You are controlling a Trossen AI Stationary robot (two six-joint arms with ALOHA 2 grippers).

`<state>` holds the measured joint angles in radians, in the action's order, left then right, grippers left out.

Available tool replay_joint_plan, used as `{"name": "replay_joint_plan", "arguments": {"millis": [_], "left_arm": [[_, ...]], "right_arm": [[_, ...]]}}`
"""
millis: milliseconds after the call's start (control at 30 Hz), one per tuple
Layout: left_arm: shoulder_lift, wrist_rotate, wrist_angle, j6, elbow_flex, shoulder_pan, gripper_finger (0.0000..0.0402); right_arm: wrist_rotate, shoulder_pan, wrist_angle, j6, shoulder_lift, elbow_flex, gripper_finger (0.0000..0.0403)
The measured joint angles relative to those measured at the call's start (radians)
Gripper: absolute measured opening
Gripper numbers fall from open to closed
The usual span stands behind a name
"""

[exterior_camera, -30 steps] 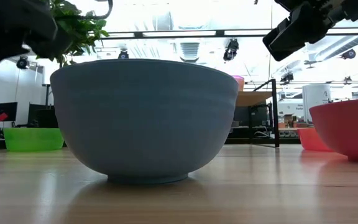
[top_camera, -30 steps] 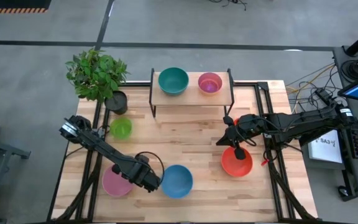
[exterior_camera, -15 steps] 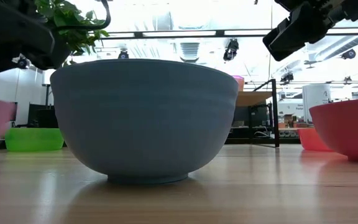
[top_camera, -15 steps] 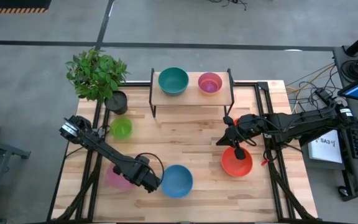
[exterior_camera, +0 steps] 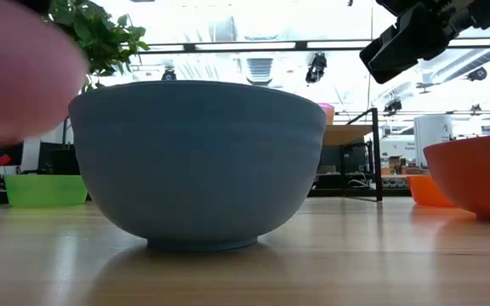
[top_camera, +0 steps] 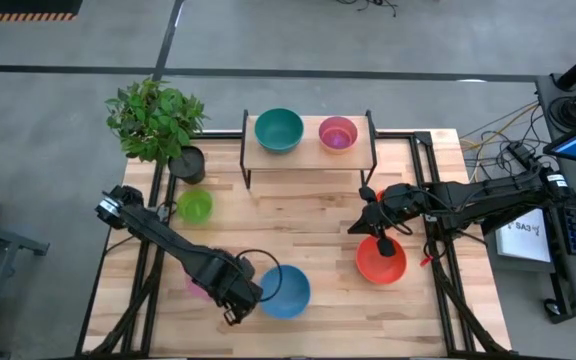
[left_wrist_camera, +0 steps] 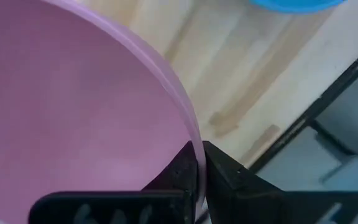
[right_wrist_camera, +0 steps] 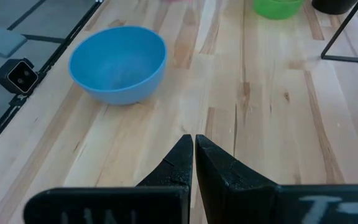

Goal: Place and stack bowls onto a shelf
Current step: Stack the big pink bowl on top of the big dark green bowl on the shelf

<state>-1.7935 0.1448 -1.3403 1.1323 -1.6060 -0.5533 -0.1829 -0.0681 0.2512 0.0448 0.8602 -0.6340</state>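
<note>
My left gripper (top_camera: 236, 300) is near the table's front edge, just left of the blue bowl (top_camera: 285, 290), and is shut on a large pink bowl (left_wrist_camera: 73, 118). From above, the arm hides most of that bowl (top_camera: 196, 289); in the low view it hangs blurred at the upper left (exterior_camera: 15, 68). My right gripper (right_wrist_camera: 193, 149) is shut and empty, hovering at the far rim of the red bowl (top_camera: 381, 262). The shelf (top_camera: 308, 155) carries a teal bowl (top_camera: 279, 130) and a smaller pink bowl (top_camera: 338, 133). A lime green bowl (top_camera: 195, 206) rests on the table at the left. My left gripper pinches the pink bowl's rim (left_wrist_camera: 194, 140), one finger (left_wrist_camera: 180, 171) inside the bowl and the other finger (left_wrist_camera: 221, 171) outside. The bowl is lifted clear of the table and tilted, its body on the arm's side of the fingers.
A potted plant (top_camera: 158, 122) stands at the far left corner beside the shelf. The blue bowl (exterior_camera: 198, 161) sits upright right next to the raised pink one. Bare wood lies in the table's middle (top_camera: 298, 225) between shelf and bowls.
The pink bowl has come up off the table and tipped, and now hangs from my left gripper, which has shifted slightly toward the near edge. From above the bowl has gone from a full disc to a sliver under the arm.
</note>
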Motion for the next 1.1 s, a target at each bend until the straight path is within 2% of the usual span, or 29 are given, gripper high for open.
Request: {"name": "replay_joint_plan", "arguments": {"millis": [133, 300, 467, 767, 1100], "left_arm": [[0.000, -0.148, -0.090, -0.135, -0.126, 0.013, 0.0000], [0.000, -0.345, -0.085, -0.340, -0.242, 0.072, 0.0000], [0.000, -0.464, -0.084, -0.583, -0.324, 0.167, 0.0000], [0.000, -0.503, -0.082, -0.995, -0.453, 0.419, 0.0000], [0.000, -0.504, -0.004, -1.296, -0.527, 0.708, 0.0000]], "right_arm": [[0.000, 0.000, 0.001, 0.000, 0.000, 0.000, 0.0009], [0.000, 0.000, 0.001, 0.005, 0.000, 0.000, 0.0009], [0.000, 0.000, 0.003, 0.008, 0.000, 0.000, 0.0009], [0.000, 0.000, 0.005, 0.008, 0.000, 0.000, 0.0009], [0.000, 0.000, 0.006, 0.005, 0.000, 0.000, 0.0009]]}}
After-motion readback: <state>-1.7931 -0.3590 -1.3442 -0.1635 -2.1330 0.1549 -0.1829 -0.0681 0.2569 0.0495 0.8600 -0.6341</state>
